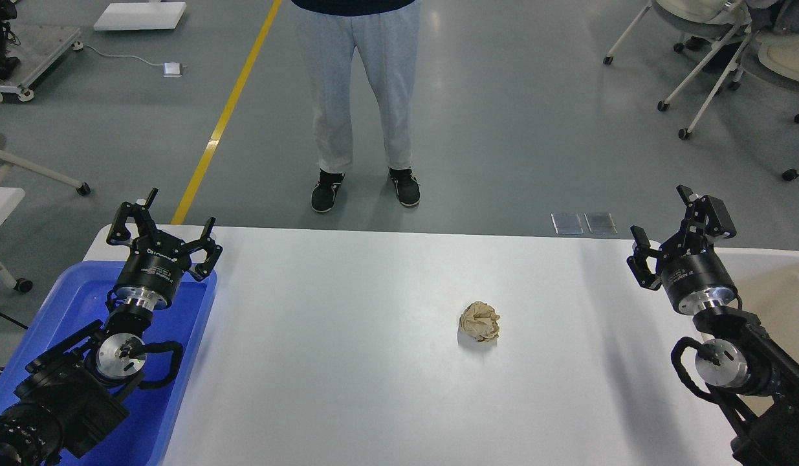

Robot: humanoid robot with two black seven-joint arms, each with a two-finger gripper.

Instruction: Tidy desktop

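Observation:
The white desktop [347,362] fills the lower part of the head view. A crumpled beige paper ball [479,321] lies on it, a little right of centre. My left gripper [161,223] is open and empty, held above the far left corner of the desktop, over the far end of the blue tray [63,310]. My right gripper [677,223] is open and empty, held above the far right of the desktop, well to the right of the paper ball.
A beige-white rimmed bin [771,285] stands at the right edge, partly behind my right arm. A person in grey trousers [354,97] stands just beyond the desktop's far edge. Wheeled chairs [716,58] stand at the back right.

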